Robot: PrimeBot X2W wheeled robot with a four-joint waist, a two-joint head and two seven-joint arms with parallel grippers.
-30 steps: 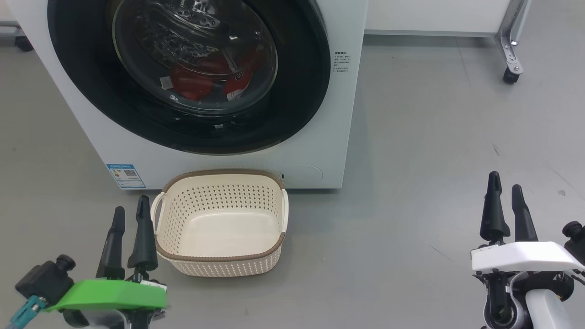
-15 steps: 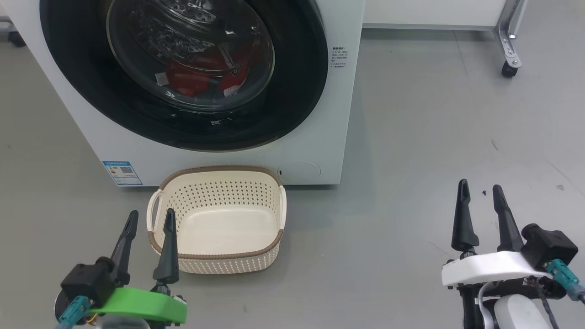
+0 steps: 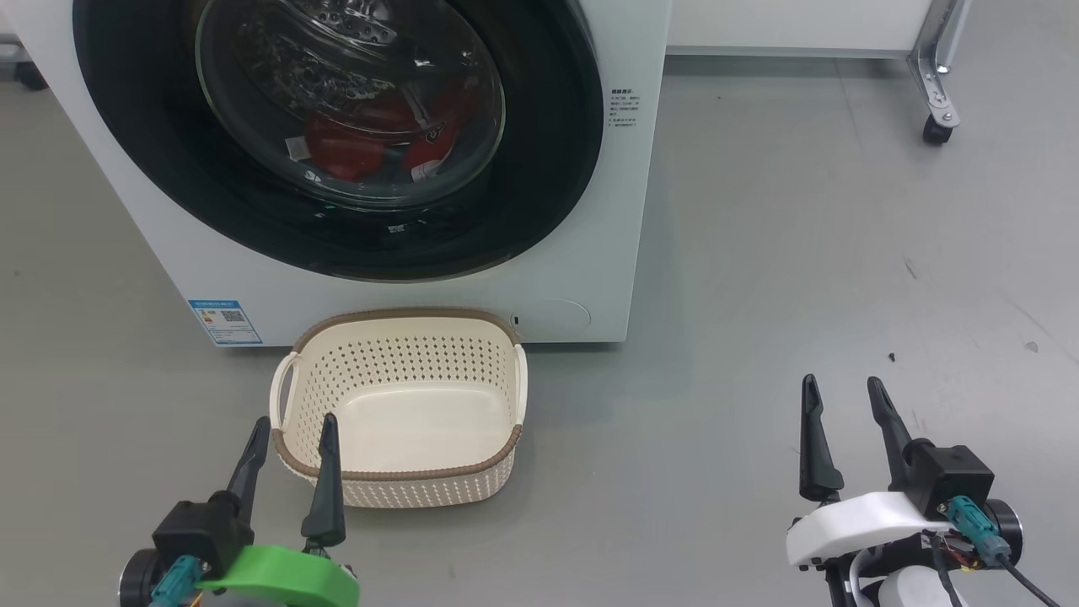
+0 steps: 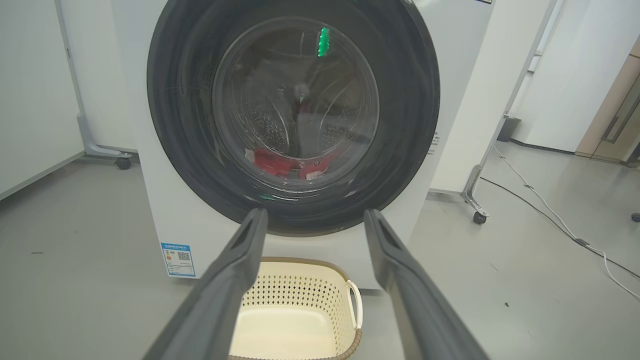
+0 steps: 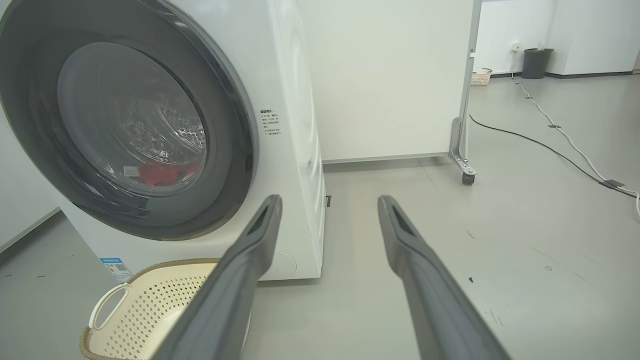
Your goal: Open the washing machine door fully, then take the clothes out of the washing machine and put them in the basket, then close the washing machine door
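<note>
White front-loading washing machine [image 3: 628,211] on a grey floor [image 3: 801,253], with the washing machine door [image 3: 548,169] shut flush against its front. Red clothes [image 3: 346,156] behind the glass bowl window [image 3: 253,101], low in the steel drum, well apart from both claws. Cream perforated basket [image 3: 396,318] on the floor just before the machine's base, beneath the door's lower rim. At lower left of the head view, left claw [image 3: 296,419] with fingers [image 3: 324,480] spread wide and nothing between them; one fingertip over the basket's near left corner, the other just outside the rim; contact with the rim not discernible. At lower right, right claw [image 3: 842,379] likewise spread and gripping nothing, above bare floor, well to the right of basket and machine. In the left wrist view, both fingers aimed toward the door's lower edge, basket between and below them, clothes seen through the window just above the fingertips. In the right wrist view, door and basket off to the left of the claw's axis, left finger overlapping the basket's right side, blue label [image 5: 116,267] at the machine's lower left corner.
</note>
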